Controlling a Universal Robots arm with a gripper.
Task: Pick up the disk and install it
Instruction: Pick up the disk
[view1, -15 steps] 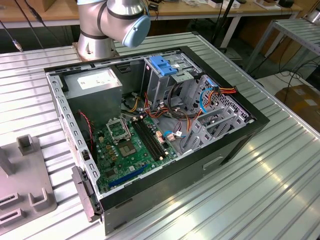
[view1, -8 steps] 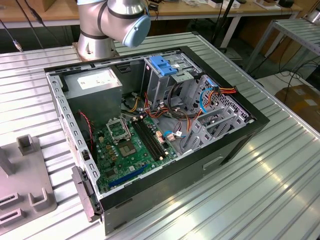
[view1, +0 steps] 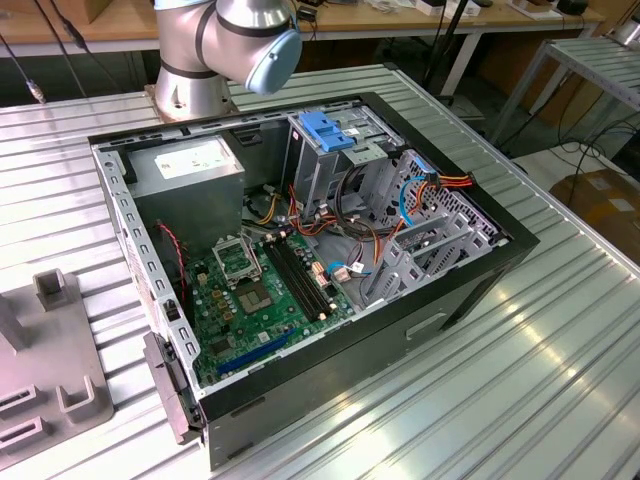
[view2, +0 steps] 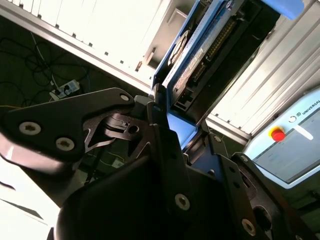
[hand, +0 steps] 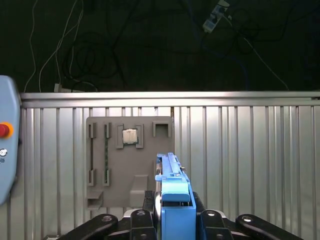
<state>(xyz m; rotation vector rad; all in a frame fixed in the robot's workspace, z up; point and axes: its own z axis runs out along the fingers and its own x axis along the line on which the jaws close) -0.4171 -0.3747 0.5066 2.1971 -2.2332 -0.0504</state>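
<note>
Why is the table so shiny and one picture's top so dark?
In the exterior view, light glares off the ribbed silver metal table; in the first wrist view, the floor beyond it lies unlit; in the second wrist view, it washes out white.

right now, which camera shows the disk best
The second wrist view: the disk shows its connector side and blue rails, clamped in the end effector. The first wrist view shows it edge-on, mostly blue rail. The exterior view shows the computer case.

Robotics lab, ribbed aluminium table (view1: 560, 380), opened computer case (view1: 400, 335), wooden workbench (view1: 390, 22), floor cables (hand: 90, 55)
</note>
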